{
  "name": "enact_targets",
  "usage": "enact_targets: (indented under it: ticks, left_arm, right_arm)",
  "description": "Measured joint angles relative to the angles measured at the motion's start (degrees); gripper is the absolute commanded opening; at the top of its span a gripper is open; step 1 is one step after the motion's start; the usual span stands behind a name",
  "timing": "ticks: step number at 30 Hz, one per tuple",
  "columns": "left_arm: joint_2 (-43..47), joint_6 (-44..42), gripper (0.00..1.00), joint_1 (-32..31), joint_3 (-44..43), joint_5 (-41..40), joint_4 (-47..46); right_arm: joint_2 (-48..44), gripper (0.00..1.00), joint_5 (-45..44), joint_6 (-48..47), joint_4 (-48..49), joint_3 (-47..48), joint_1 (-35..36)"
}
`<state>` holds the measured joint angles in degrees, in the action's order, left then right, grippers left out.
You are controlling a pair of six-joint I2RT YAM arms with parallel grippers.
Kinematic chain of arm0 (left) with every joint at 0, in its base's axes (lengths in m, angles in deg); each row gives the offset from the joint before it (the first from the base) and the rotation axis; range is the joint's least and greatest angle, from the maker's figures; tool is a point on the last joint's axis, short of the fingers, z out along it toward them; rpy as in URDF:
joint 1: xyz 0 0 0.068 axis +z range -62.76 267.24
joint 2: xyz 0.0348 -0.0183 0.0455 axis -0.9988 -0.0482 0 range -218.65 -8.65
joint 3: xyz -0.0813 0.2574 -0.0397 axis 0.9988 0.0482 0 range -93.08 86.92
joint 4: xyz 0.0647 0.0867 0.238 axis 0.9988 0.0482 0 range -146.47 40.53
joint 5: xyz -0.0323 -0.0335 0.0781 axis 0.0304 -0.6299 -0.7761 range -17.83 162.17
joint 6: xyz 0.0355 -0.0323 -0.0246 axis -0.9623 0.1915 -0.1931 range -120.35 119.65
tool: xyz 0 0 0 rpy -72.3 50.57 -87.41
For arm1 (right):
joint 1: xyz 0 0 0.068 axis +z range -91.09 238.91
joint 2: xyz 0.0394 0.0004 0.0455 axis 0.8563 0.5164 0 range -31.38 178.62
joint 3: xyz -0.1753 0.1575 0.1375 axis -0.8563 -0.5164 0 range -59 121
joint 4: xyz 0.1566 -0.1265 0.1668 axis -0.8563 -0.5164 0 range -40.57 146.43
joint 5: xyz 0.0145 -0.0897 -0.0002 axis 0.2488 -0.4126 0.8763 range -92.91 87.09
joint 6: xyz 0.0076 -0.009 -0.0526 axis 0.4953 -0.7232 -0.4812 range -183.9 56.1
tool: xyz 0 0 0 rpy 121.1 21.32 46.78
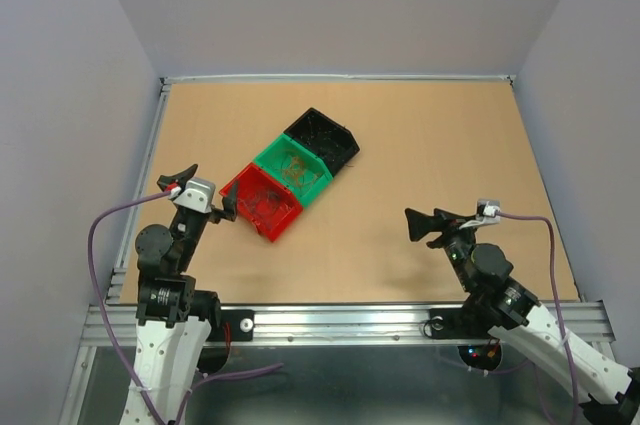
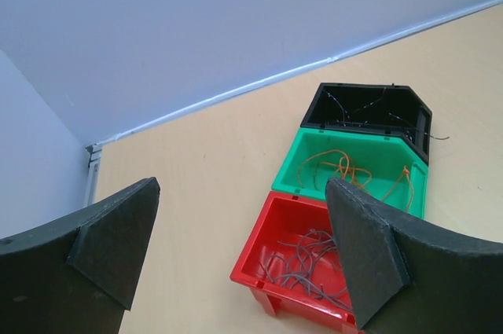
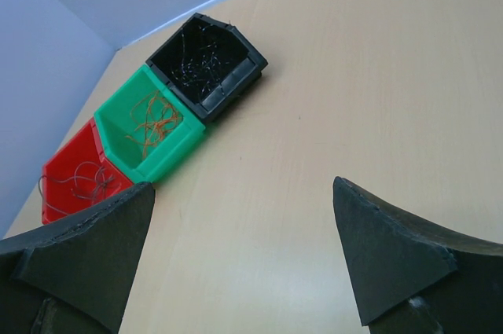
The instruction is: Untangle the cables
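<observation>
Nearest us, our left fingers (image 2: 110, 247) and right fingers (image 3: 393, 247) stand wide apart and empty, while the cables (image 2: 346, 167) lie sorted on the bench (image 2: 196, 192): orange ones in the green bin (image 2: 292, 165), greyish in the red bin (image 2: 253, 244) against it, dark in the black bin (image 2: 314, 106) opposite.

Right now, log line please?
left gripper open, empty | right gripper open, empty | cables in red bin, green bin, black bin
</observation>
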<state>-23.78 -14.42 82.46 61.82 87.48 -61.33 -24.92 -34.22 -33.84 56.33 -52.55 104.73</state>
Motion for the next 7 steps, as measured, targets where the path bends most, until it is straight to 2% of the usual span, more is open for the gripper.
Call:
enact_targets:
  ticks: [7]
  left_arm:
    - [-0.63,0.0,0.98,0.0,0.0,0.35,0.0]
  right_arm:
    - [-0.17,1.0,0.0,0.02,0.02,0.0,0.0]
